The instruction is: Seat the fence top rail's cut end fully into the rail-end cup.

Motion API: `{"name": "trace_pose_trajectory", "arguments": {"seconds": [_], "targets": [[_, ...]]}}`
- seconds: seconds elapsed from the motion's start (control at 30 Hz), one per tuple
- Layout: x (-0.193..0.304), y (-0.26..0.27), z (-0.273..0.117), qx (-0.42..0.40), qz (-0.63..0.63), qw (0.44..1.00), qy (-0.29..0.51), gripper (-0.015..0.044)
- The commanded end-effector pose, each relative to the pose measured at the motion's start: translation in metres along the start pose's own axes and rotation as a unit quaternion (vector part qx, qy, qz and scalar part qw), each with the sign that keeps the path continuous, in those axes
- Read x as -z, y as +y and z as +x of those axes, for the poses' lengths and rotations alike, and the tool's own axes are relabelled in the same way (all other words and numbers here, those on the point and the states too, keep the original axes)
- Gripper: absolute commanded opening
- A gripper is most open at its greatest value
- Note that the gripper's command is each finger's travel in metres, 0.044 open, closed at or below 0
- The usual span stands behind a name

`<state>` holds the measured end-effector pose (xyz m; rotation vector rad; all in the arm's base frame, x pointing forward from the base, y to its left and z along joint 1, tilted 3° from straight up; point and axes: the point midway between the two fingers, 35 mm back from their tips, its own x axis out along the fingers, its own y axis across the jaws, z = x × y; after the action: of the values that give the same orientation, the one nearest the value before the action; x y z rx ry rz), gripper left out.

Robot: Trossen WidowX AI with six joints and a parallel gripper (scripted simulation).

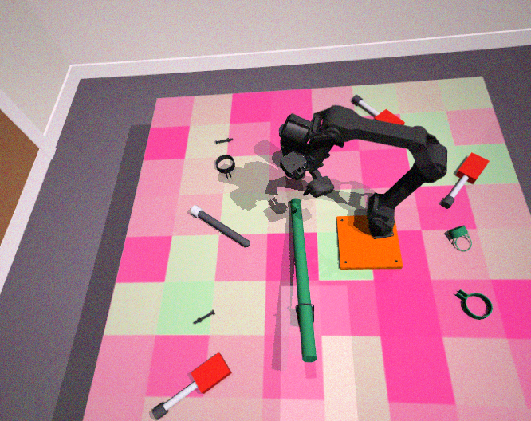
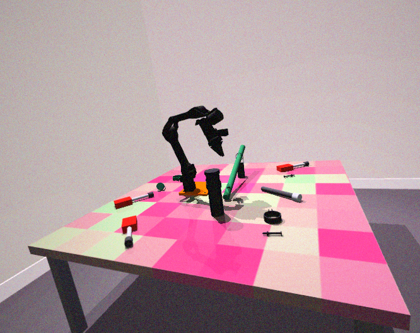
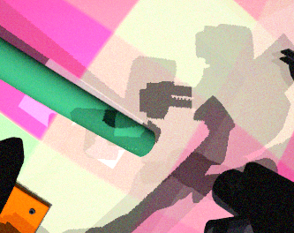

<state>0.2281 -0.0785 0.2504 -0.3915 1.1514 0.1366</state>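
The green rail (image 1: 300, 262) (image 2: 234, 175) (image 3: 57, 90) slopes through the loop cap (image 1: 312, 311) on the small post (image 2: 241, 171). Its cut end is low, at or just above the table, and outside any cup. The big black post (image 2: 215, 195) stands upright beyond that end, with its post cap (image 2: 212, 171) on top; the arm mostly hides it in the top view. The brace band looks high on the post, just below the cap; I cannot make out the rail-end cup. My gripper (image 1: 304, 182) (image 2: 222, 154) (image 3: 135, 164) is open and empty, pointing down above the rail's cut end, apart from it.
An orange base plate (image 1: 370, 253) (image 2: 199, 186) bears the arm. A grey tube (image 1: 222, 229) (image 2: 280, 193) and a black band (image 1: 225, 163) (image 2: 272, 215) lie left of the rail in the top view. Green fittings lie at right. Red-headed mallets (image 1: 472, 167) (image 1: 210, 372) and small bolts lie farther out.
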Motion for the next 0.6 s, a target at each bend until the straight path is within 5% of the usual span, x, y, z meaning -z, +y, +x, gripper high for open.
{"name": "trace_pose_trajectory", "arguments": {"seconds": [0.0,0.57], "targets": [[0.027,-0.039,0.002,-0.047,-0.259,0.965,-0.014,0.0440],[0.088,-0.092,-0.007,-0.041,-0.470,0.876,-0.101,0.0440]]}}
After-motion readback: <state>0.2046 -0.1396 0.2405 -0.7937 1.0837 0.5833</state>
